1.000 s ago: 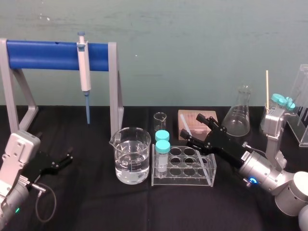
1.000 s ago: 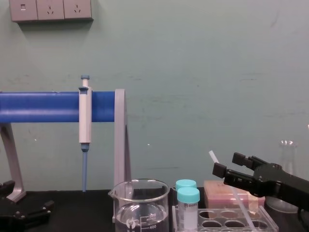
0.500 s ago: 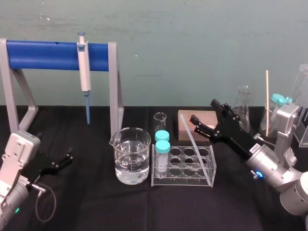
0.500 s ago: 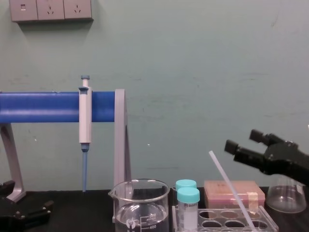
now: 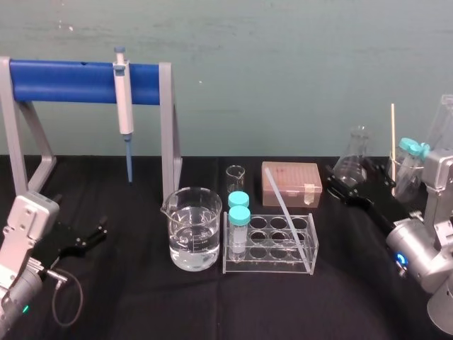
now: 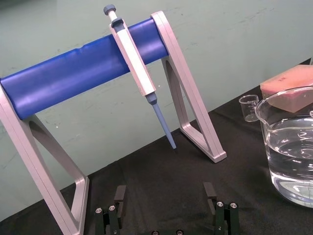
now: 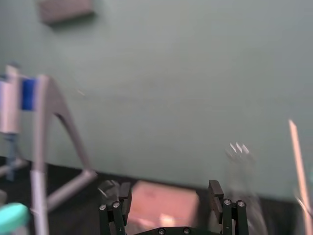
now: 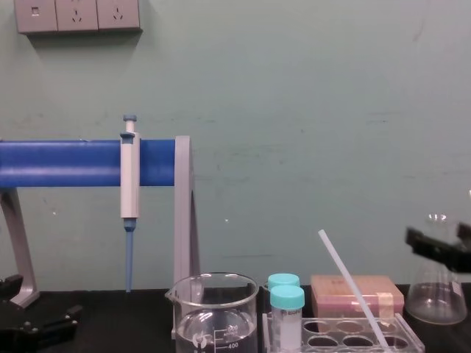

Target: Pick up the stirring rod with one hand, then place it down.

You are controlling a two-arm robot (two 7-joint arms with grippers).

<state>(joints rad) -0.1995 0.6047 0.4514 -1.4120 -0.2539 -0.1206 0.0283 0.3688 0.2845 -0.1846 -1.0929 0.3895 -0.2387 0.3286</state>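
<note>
The right tool [image 7: 169,198] is wide open and holds nothing. The stirring rod [image 5: 287,212] leans in the clear rack [image 5: 269,268] on the bench [image 5: 212,304], well apart from that tool. To finish well, I think the tool should move slowly and not bump the flask [image 5: 352,166] nearby. The left tool [image 5: 88,237] rests open, far off.

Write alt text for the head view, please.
A thin translucent whitish stirring rod leans, unheld, in a clear plastic tube rack. The black right gripper is open near a clear glass flask; the black left gripper rests open at far left.
</note>
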